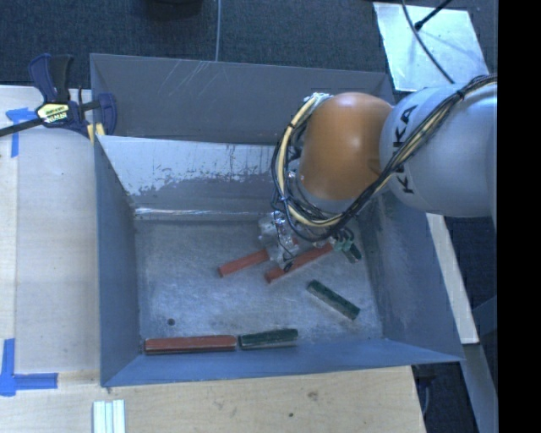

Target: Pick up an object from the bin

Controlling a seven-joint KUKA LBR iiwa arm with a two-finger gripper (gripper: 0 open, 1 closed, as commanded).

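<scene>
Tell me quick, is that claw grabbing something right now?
Gripper: cannot be told whether open or closed; it is low over a reddish-brown stick in the middle of the bin.

We see a dark floor (152,30) along the top, a white sheet (431,46) lying on it at the right and a thin cable (218,25) crossing it. A pale wooden tabletop (51,254) spans left and bottom.

Grey bin (169,254) held two red-brown sticks (243,264) mid-floor, green block (332,300) to right, red-brown bar (190,343) beside green bar (268,339) at near wall.
</scene>
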